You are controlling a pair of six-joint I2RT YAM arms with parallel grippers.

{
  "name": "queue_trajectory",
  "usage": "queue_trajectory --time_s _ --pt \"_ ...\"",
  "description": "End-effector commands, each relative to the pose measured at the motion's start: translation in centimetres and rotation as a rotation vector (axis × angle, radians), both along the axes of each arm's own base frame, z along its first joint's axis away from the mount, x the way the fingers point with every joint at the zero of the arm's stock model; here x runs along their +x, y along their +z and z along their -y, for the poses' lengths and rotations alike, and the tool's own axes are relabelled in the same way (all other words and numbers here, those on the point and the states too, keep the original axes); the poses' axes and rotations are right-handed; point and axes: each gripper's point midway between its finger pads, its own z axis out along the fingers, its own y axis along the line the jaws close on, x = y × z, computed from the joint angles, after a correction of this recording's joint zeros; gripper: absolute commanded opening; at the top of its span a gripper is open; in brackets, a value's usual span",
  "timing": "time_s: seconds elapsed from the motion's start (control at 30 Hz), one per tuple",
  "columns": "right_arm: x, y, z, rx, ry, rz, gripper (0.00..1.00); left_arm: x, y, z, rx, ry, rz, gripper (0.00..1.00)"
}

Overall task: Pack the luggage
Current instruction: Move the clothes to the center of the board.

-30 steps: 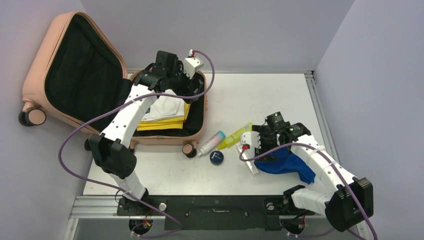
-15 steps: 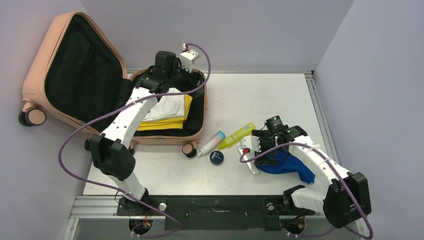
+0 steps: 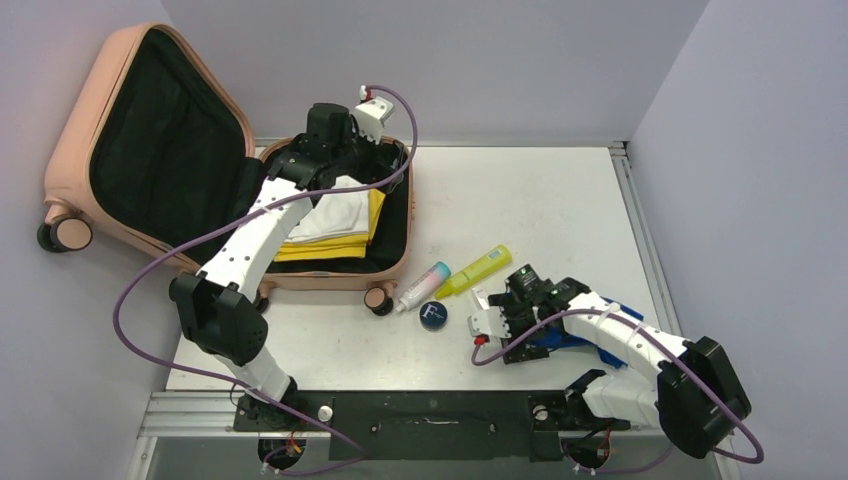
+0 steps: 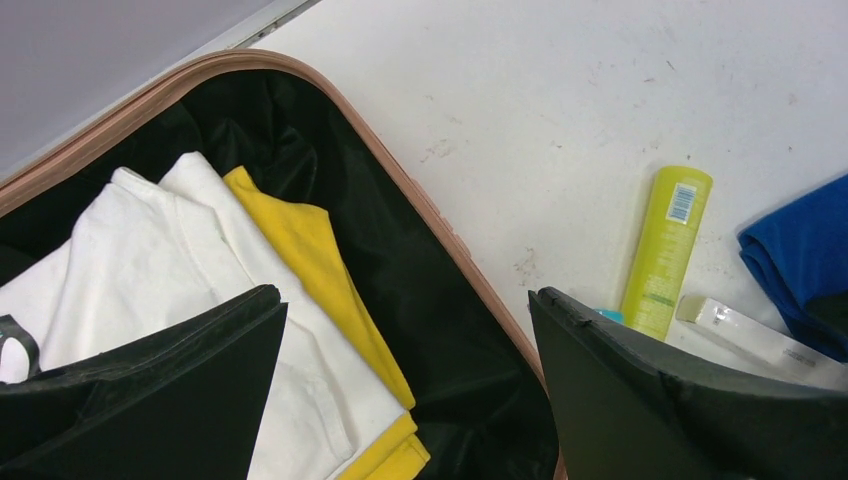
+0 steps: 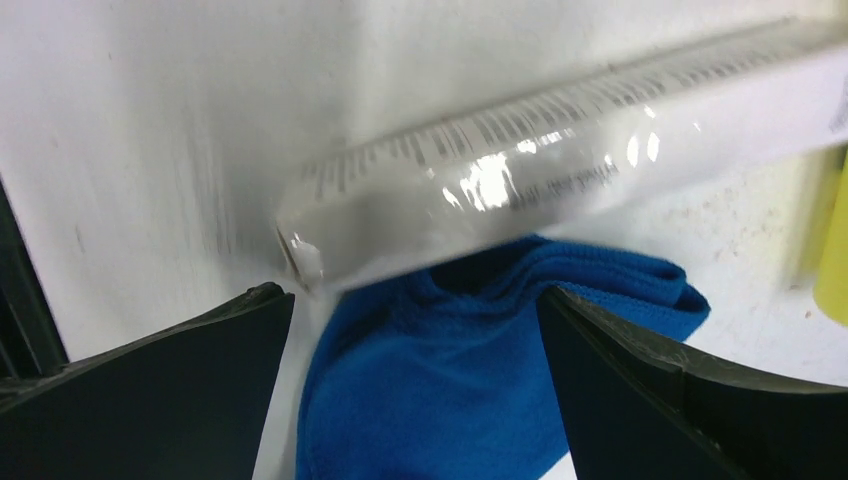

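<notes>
On the far-left part of the table [image 3: 520, 190] we list the luggage [image 3: 330, 277], lying open, its lid raised toward the left wall and its black lining showing. Contents of its lower half: one folded white garment [image 4: 150, 260] on one yellow garment [image 4: 300, 240]. Over these we note the left gripper [image 4: 403, 330], jaws wide, empty. Just right of the luggage: one white bottle [image 3: 422, 285] with a teal cap, one yellow-green tube [image 3: 480, 268], one round dark-blue tin [image 3: 433, 315]. Near the front right we enter the right gripper [image 5: 415, 300], jaws wide, holding nothing, above a white carton [image 5: 560, 170] touching a blue cloth [image 5: 450, 400].
</notes>
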Motion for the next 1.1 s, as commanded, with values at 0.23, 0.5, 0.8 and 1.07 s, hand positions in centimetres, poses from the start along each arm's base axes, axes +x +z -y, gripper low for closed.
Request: queue_trajectory --time_s 0.23,0.5,0.8,1.07 --pt "4.3 -0.5 -1.2 -0.038 -0.254 0.320 0.89 2.1 2.6 -1.5 -0.046 0.162 0.094 0.96" --pt "4.4 0.5 0.0 -0.077 -0.275 0.345 0.39 2.3 3.2 -1.4 -0.055 0.163 0.110 0.96" --pt "7.8 2.8 0.1 0.035 -0.398 0.410 0.05 1.8 3.6 0.3 -0.108 0.146 0.088 0.96" --pt "14.2 6.8 2.1 0.250 -0.523 0.362 0.05 2.4 2.5 6.0 -0.248 0.094 -0.065 0.96"
